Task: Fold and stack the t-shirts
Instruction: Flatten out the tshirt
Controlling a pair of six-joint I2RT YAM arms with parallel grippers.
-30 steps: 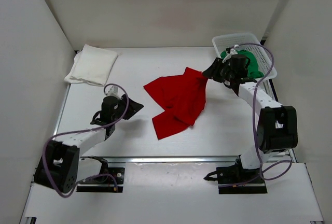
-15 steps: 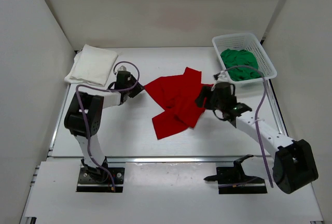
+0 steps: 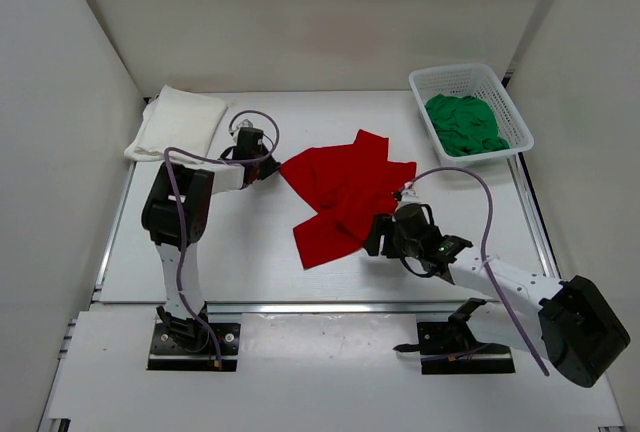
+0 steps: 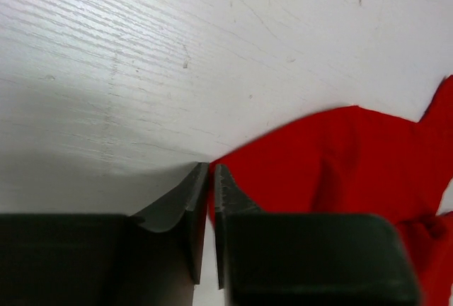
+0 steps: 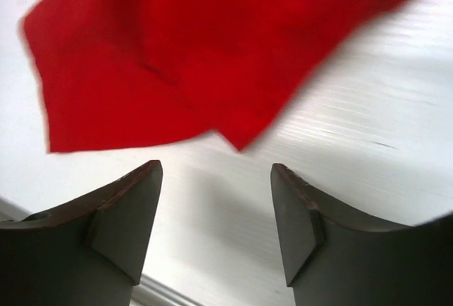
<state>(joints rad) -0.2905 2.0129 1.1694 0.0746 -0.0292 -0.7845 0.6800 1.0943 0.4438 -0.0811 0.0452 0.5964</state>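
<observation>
A bright red cloth t-shirt lies rumpled in the middle of the white table, folded over itself so that neither sleeves nor neckline can be picked out from above. The left gripper is at the shirt's left-hand corner. In the top view its jaws show beyond the wrist and a loop of purple cable. In the left wrist view the two dark fingers stand almost pressed together with only a thin slit between them. The pointed red corner runs right up to that slit, but whether any cloth is actually caught in it cannot be told. The rest of the shirt is cut off at the right and lower edges of that view. The right gripper is low over the table just beside the shirt's near right edge, with its fingers spread wide and nothing between them. The right wrist picture is smeared, so the hem ahead of the tips reads only as a soft red edge, apart from both fingers. A white cloth t-shirt sits folded flat at the far left corner of the table. A green cloth t-shirt is bunched inside the white plastic mesh basket at the far right corner, too crumpled to read its shape.
</observation>
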